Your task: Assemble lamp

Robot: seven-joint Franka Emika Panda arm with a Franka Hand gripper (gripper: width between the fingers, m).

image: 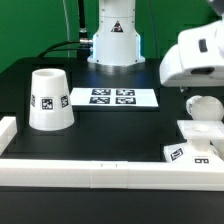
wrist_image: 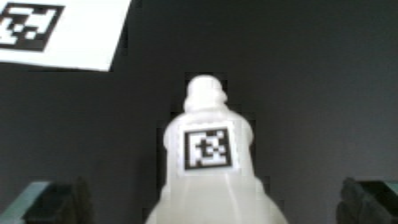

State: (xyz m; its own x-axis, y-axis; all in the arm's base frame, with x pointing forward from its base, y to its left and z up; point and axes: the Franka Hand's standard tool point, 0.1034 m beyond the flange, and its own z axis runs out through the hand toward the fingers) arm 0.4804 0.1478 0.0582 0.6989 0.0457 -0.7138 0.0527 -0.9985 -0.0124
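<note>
The white rounded bulb point(image: 204, 106) is at the exterior view's right, just behind or on the low blocky base point(image: 193, 146); I cannot tell which. My gripper point(image: 201, 90) hangs right over the bulb. In the wrist view the bulb point(wrist_image: 210, 150) fills the middle, its tag facing the camera. My gripper point(wrist_image: 205, 203) is open, one dark finger point(wrist_image: 43, 202) on each side of the bulb with a gap to it. The cone-shaped shade point(image: 49, 100) stands upright at the exterior view's left.
The marker board point(image: 112, 97) lies at mid-table in front of the arm's base point(image: 115, 40); its corner shows in the wrist view point(wrist_image: 54, 35). White border rails point(image: 90, 170) run along the near edge and the left side.
</note>
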